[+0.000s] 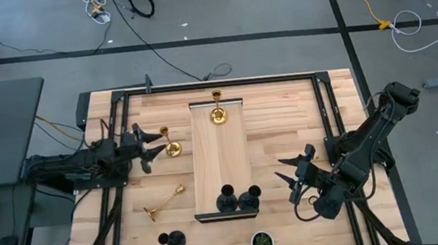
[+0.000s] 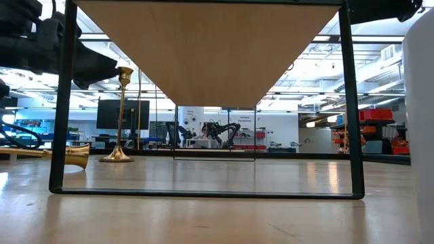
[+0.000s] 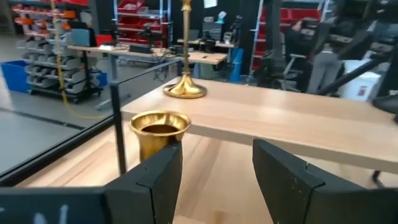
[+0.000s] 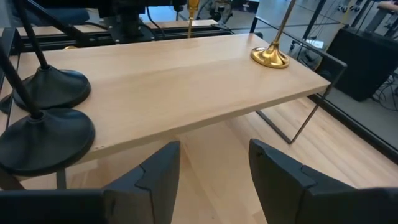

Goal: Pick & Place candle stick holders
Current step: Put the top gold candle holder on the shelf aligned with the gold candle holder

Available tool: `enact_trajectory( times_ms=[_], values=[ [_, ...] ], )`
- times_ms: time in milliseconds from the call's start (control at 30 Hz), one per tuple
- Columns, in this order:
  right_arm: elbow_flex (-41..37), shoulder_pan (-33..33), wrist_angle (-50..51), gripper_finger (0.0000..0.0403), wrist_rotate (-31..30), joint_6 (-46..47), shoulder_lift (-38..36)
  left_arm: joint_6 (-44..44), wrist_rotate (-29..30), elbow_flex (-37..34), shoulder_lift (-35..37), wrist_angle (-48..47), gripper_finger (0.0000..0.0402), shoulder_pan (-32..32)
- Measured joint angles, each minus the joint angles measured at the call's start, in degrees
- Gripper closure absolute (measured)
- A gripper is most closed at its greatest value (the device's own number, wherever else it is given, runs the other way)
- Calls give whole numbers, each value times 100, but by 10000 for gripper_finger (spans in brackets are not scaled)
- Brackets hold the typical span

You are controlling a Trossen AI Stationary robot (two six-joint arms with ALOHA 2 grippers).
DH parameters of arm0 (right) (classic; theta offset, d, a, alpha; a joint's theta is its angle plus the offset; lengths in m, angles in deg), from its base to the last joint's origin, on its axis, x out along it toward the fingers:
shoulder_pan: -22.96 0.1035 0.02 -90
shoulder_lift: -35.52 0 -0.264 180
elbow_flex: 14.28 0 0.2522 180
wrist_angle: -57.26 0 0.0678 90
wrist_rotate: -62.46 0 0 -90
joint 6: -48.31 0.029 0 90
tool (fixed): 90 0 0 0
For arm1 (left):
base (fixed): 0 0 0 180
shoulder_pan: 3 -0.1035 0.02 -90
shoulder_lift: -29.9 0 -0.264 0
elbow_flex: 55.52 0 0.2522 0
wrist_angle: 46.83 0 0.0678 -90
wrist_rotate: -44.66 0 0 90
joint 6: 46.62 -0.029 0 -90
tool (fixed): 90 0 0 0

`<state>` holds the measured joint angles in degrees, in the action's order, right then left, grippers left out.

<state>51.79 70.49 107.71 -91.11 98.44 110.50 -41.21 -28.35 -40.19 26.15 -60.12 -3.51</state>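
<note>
Left tool [image 1: 153, 145] open beside gold holder [image 1: 171, 146].

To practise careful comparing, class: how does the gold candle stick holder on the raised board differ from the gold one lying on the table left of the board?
The gold holder on the board stands upright; the fallen gold holder lies on its side. The first sits on the raised board at its far end; the second rests on the table beside the board. Both are shiny gold with a thin stem.

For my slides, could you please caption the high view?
Left tool open beside a gold holder; two black holders and one gold already stand on the raised shelf.
</note>
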Motion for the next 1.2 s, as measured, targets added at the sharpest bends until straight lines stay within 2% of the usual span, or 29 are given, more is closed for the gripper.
enact_trajectory(
  times_ms=[233,367,467,567,867,1200],
  values=[
    [0,0,-11,211,3,-2,0,101,223,63,-355,-191,204,0],
    [0,0,-15,211,3,-2,0,326,238,349,-484,-1133,204,0],
    [0,0,-21,211,3,-2,0,742,624,622,-541,-1973,204,-2],
    [0,0,-26,211,3,7,0,1128,980,663,-544,-2300,204,-4],
    [0,0,-32,211,-2,19,0,1150,726,635,-797,-2055,204,-2],
    [0,-5,-45,211,-4,-56,2,741,786,635,-1771,-854,204,-1]
  ],
)
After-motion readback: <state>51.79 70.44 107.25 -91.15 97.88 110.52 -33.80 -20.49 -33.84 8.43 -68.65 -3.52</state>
